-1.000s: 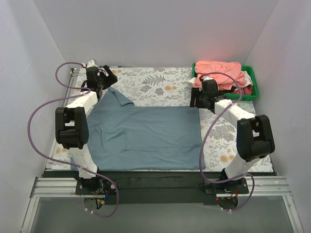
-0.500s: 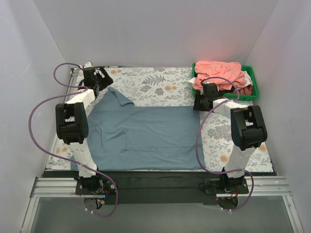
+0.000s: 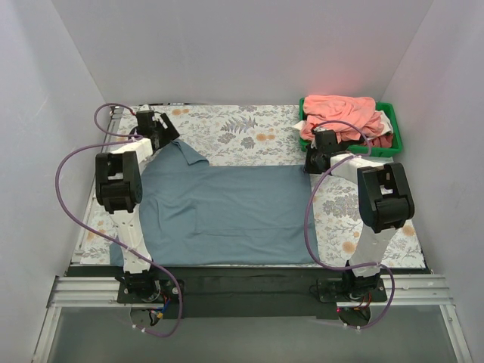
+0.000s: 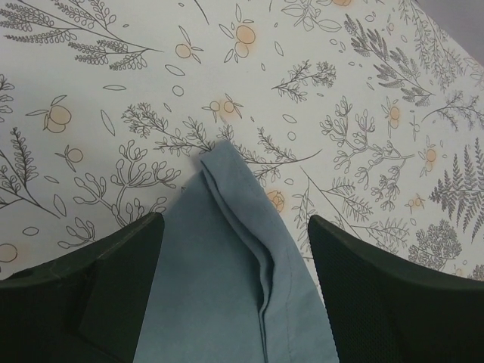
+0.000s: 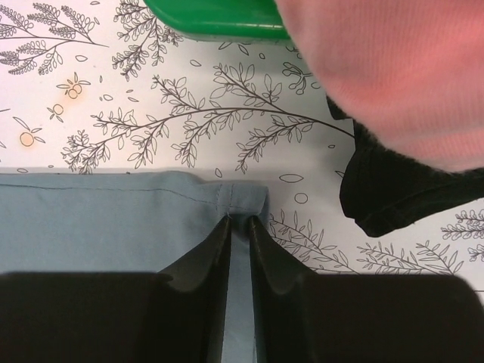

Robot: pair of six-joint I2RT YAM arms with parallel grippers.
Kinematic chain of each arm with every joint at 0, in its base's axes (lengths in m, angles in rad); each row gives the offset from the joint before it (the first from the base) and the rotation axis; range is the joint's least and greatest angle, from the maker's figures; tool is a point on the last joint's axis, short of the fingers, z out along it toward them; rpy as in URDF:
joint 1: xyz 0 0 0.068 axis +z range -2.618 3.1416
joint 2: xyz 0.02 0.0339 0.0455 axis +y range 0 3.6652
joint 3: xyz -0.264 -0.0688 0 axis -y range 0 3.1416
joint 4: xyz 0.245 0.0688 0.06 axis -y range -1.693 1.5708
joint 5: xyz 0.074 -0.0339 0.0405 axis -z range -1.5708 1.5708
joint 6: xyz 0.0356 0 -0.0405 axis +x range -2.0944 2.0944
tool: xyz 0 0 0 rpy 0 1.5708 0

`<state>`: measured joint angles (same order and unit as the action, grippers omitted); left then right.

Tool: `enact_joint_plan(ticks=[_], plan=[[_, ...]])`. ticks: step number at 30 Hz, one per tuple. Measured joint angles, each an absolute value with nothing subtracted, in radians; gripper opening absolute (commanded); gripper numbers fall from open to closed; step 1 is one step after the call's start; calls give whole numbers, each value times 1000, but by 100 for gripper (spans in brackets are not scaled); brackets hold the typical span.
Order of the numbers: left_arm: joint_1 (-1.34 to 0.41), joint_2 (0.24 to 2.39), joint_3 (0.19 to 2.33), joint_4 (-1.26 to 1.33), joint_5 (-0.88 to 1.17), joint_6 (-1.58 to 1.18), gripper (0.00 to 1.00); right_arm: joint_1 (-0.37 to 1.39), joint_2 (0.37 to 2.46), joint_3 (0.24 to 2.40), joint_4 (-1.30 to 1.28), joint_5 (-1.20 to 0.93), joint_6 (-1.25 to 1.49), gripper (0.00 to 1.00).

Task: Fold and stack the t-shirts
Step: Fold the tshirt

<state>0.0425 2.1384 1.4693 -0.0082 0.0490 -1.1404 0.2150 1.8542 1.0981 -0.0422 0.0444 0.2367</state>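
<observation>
The right pincer (image 5: 240,219) is pressed nearly together, pinching a small pucker of hem on the blue shirt (image 5: 91,219) at its far right corner. The left pincer (image 4: 234,227) is spread wide, one finger on each side of a folded point at the shirt's far left corner, gripping nothing. The shirt lies opened out flat across the middle of the floral-covered desk (image 3: 242,128). It looks unfolded, so the task seems to be at its start: no fold made, nothing stacked. Pink shirts (image 3: 340,113) sit heaped in a green basket (image 3: 398,141) at the far right corner. A black cloth (image 5: 386,197) spills out beneath them, near the pinched corner but apart from it. Bare desk lies beyond the shirt's far edge. The basket stands just beside the right pincer, white walls close in on both sides, and the shirt's near edge lies close to the desk's near edge.
</observation>
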Motion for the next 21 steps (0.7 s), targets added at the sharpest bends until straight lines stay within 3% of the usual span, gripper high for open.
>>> enact_joint_plan(ticks=[17,21], plan=[[43,2225,1541,-1,40,-1132,60,210,1863,1102,-42,20,238,19],[43,2254,1572,20,41,-1131,52,210,1871,1110,-41,5,238,19]])
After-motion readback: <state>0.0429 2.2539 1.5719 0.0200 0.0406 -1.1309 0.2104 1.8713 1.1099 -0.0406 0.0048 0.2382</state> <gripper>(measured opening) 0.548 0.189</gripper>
